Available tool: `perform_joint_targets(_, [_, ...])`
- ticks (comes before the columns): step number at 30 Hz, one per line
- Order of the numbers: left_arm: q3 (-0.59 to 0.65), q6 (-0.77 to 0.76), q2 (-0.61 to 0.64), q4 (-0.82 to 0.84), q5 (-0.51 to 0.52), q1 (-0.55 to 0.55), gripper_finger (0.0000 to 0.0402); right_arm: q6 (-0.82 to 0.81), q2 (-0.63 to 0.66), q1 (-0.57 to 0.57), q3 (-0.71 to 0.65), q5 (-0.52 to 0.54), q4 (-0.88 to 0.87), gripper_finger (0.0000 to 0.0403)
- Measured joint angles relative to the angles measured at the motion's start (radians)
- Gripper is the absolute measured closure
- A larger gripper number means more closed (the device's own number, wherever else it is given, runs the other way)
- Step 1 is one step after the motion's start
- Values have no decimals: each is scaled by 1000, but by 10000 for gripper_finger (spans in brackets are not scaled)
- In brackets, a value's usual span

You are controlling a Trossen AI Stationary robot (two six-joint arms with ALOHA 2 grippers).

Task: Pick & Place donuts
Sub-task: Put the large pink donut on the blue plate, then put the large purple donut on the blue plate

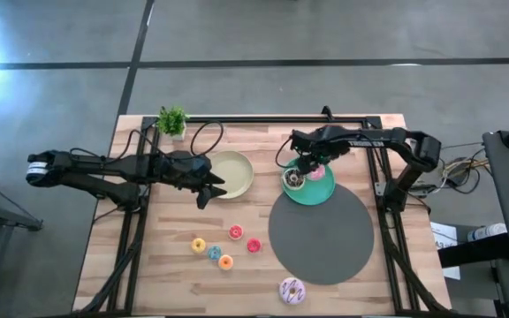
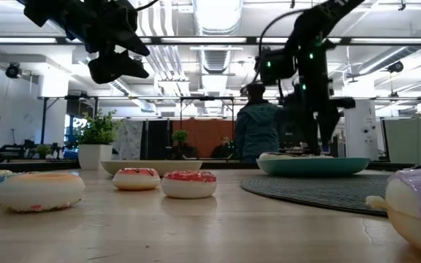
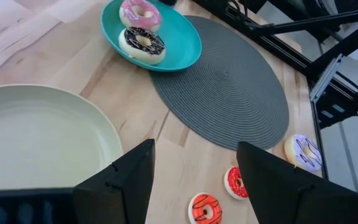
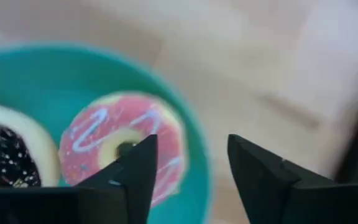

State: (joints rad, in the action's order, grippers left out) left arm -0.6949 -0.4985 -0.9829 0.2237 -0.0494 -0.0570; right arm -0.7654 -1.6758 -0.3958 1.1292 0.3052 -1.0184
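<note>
From above, two large donuts are seen on the teal plate [image 1: 318,192]: the pink donut [image 1: 315,172] and the dark-iced donut [image 1: 293,179]. The right gripper [image 1: 305,165] is poised just over them. Five small donuts [image 1: 225,246] and the lilac donut [image 1: 292,291] are left on the table.

At table height, nothing new is told.

Left wrist: the left gripper [image 3: 194,168] is spread, empty, beside the beige plate [image 3: 36,134].

Right wrist: fingers parted, nothing pinched.

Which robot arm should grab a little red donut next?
The left, probably. Its open pincer hangs by the beige round plate, nearer the small red toy ring donuts. The right pincer is open over the teal round plate, farther away.
</note>
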Motion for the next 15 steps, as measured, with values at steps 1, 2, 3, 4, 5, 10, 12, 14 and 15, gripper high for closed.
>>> perform_joint_targets(1, [0,0,0,0,0,0,200,31,8,0,19,19,-14,205])
perform_joint_targets(2, [0,0,0,0,0,0,200,60,15,0,38,28,-29,196])
perform_joint_targets(3, [0,0,0,-1,1,0,200,79,18,0,51,33,-46,189])
perform_joint_targets(4, [0,0,0,-3,4,0,200,91,18,0,61,32,-62,183])
perform_joint_targets(5, [0,0,0,-6,5,0,200,94,18,0,69,31,-79,177])
perform_joint_targets(10, [0,0,0,-12,8,0,200,111,22,22,110,43,-159,155])
perform_joint_targets(12, [0,0,0,-11,8,0,200,148,39,56,123,52,-151,150])
perform_joint_targets(14, [0,0,0,-11,8,0,200,232,62,117,141,41,-135,148])
perform_joint_targets(15, [0,0,0,-11,8,0,200,285,72,155,147,19,-121,147])
